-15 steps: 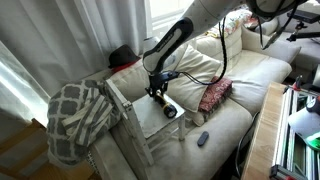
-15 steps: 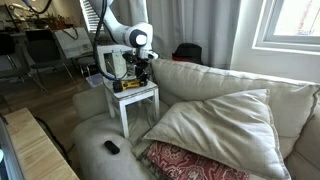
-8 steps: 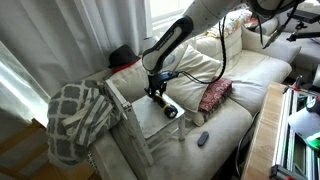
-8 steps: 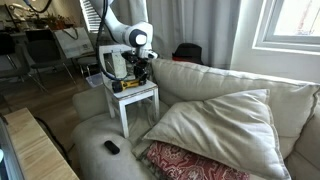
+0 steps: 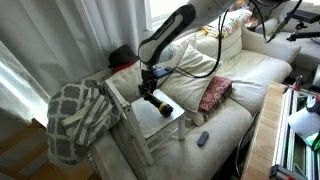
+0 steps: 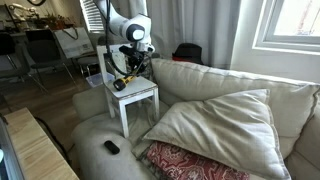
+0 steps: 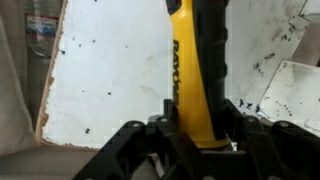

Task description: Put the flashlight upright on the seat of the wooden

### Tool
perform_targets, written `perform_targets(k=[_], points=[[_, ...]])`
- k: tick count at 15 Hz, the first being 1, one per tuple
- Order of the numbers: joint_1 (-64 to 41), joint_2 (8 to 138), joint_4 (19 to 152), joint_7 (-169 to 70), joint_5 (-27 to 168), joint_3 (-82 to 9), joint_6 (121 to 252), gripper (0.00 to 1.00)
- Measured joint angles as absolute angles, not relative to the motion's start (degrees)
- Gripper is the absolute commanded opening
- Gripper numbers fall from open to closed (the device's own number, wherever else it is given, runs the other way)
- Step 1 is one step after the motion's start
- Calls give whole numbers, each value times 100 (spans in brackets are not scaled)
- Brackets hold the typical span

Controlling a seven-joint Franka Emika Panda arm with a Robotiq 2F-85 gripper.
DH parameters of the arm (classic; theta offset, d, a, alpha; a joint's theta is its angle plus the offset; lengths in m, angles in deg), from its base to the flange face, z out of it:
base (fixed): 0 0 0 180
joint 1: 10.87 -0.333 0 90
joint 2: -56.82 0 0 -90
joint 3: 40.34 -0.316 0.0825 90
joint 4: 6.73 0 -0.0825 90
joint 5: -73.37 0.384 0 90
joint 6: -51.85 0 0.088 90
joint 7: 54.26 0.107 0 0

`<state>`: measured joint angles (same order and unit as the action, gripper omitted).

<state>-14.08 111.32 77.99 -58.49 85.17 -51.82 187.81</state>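
Observation:
My gripper (image 5: pixel 150 90) is shut on the flashlight (image 5: pixel 159 104), a black torch with a yellow side. It holds the flashlight tilted, head down, just above the seat (image 5: pixel 147 122) of the small wooden chair. In the exterior view from the sofa side, the gripper (image 6: pixel 130 66) holds the flashlight (image 6: pixel 121 83) slanting down over the pale seat (image 6: pixel 142 92). In the wrist view the flashlight (image 7: pixel 194 70) runs up from between the jaws (image 7: pixel 197 135), with the speckled white seat (image 7: pixel 110 70) behind it. I cannot tell whether the head touches the seat.
A checkered blanket (image 5: pixel 75 115) hangs over the sofa's end. The chair stands on a beige sofa (image 5: pixel 245 75). On the sofa lie a red patterned pillow (image 5: pixel 213 95), a big beige cushion (image 6: pixel 210 120) and a small dark oval gadget (image 5: pixel 203 138). Curtains hang behind.
The arm has shifted toward the chair's back and risen a little. The flashlight has gone from lying on the seat to hanging tilted in the jaws.

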Motion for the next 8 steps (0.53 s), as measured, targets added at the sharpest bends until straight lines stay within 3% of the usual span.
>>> perform_targets(k=[8], points=[[-809, 11008, 8108, -7391, 8706, -5878, 19371, 25]])
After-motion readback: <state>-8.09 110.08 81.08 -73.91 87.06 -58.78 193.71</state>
